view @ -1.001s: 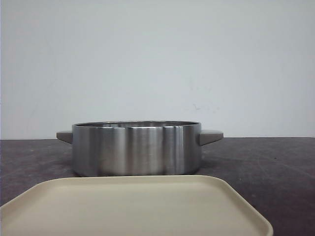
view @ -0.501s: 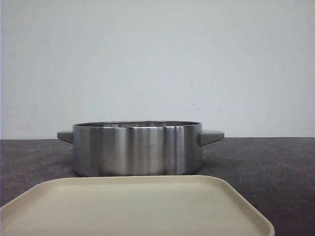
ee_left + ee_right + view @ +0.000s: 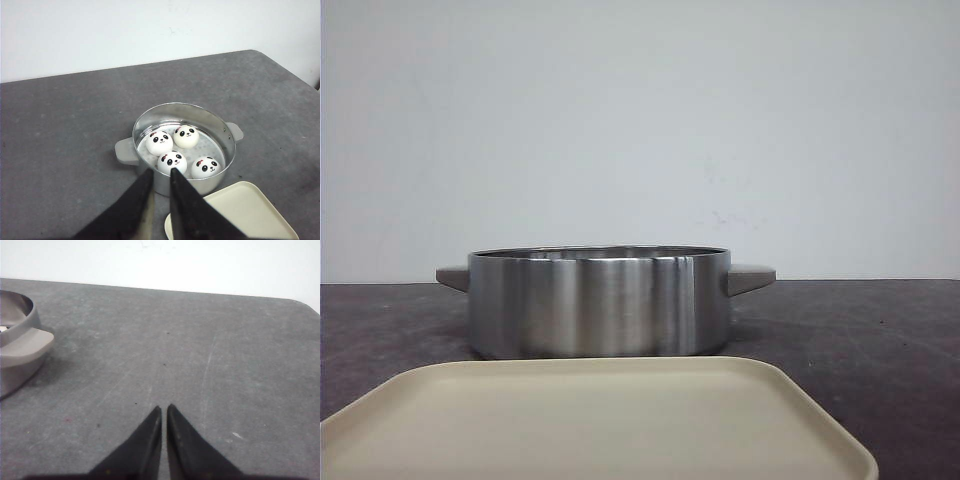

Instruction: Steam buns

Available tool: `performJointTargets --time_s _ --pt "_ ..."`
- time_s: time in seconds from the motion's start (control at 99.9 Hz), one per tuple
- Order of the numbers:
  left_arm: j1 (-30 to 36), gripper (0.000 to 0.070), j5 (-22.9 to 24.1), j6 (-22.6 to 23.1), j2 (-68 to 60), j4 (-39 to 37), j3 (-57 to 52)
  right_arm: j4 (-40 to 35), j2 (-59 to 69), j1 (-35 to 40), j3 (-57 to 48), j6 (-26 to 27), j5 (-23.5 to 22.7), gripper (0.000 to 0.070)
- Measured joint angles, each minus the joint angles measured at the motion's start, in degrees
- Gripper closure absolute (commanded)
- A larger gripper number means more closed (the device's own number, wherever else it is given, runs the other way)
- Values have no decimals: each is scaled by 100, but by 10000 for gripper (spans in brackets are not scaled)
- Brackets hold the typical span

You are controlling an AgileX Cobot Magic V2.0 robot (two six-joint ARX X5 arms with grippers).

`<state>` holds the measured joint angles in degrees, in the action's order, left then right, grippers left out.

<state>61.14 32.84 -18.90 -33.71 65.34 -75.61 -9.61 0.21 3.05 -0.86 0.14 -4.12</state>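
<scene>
No readable markings; four buns point(image 3: 181, 151) sit in steel pot point(image 3: 183, 144) beside beige tray point(image 3: 590, 420), left gripper point(image 3: 159, 176) slightly open and right gripper point(image 3: 164, 411) pressed together, both empty, scene unchanged since earlier frames.

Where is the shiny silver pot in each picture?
Front view: the shiny silver metal pot sits in the middle, behind the cream plastic tray.
Left wrist view: lower centre, with four white panda buns inside.
Right wrist view: only its edge and one grey handle show, far left.
Shared landmark: the pot's grey handles.
</scene>
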Motion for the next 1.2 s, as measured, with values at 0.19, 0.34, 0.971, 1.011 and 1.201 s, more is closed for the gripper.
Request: performJointTargets --time_s 0.19,0.34,0.971,1.011,1.201 --pt "0 688 0 0 0 -2 0 0 0 0 0 0 2 689" --pt "0 688 0 0 0 -2 0 0 0 0 0 0 2 689" --pt "-3287 688 -2962 424 1788 -3626 3082 0 0 0 0 0 0 689" --pt "-3676 688 -3449 402 2096 -4142 3635 0 0 0 0 0 0 689" --pt "-5156 688 -4026 234 3283 -5482 5742 2 0 0 0 0 2 689"
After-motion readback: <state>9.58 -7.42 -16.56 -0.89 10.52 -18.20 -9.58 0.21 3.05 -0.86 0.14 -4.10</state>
